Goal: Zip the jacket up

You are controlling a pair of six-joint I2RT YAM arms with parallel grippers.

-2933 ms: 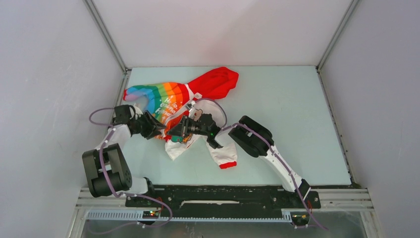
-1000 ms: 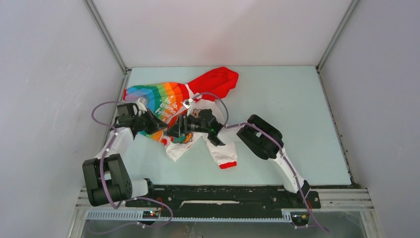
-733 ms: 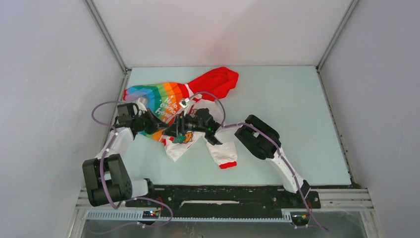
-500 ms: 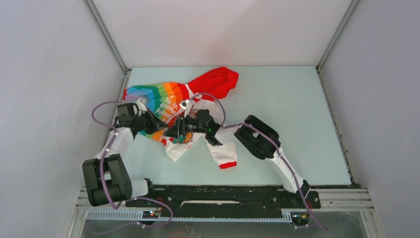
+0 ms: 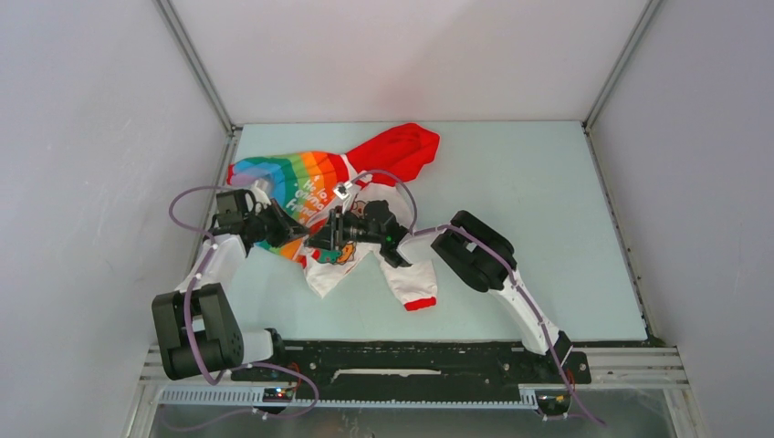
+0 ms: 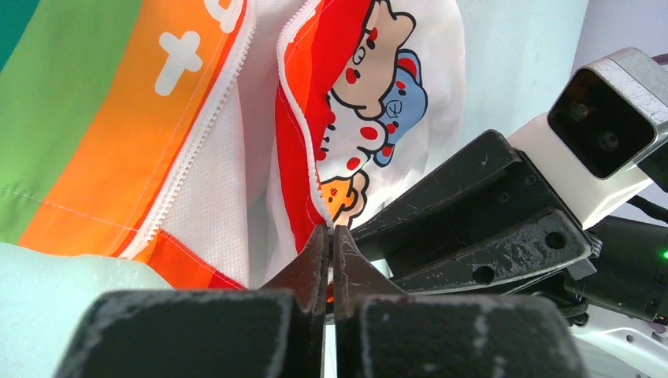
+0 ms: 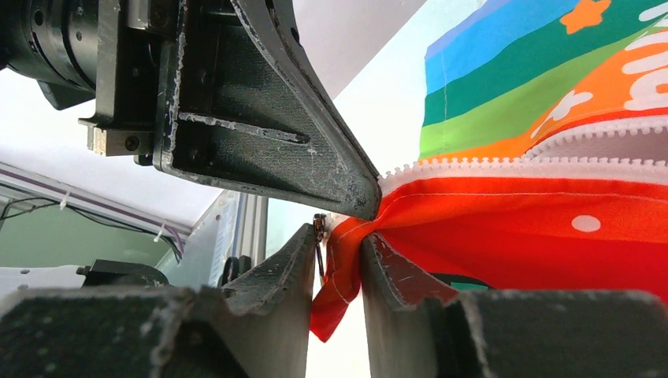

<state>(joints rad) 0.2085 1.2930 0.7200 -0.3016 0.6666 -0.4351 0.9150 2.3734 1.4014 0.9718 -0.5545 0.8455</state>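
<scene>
The jacket [image 5: 301,187] lies open on the table, rainbow half at the left, red hood [image 5: 397,151] at the back, white cartoon half [image 6: 370,87] under the arms. My left gripper [image 6: 331,232] is shut on the bottom end of the red-edged zip strip [image 6: 295,126]. My right gripper [image 7: 339,236] faces it almost tip to tip. Its jaws stand narrowly apart around the red hem corner [image 7: 346,299] and a small dark zip pull [image 7: 319,240], with light still showing between them. From above both grippers [image 5: 306,237] meet over the jacket's lower hem.
A white sleeve with a red cuff [image 5: 418,297] trails toward the near edge. The enclosure's left wall [image 5: 109,182] stands close beside the left arm. Purple cables [image 5: 187,205] loop off both wrists. Bare table [image 5: 529,201] lies to the right.
My right gripper's jaws have opened slightly around the hem corner. The left gripper has closed and moved up a little.
</scene>
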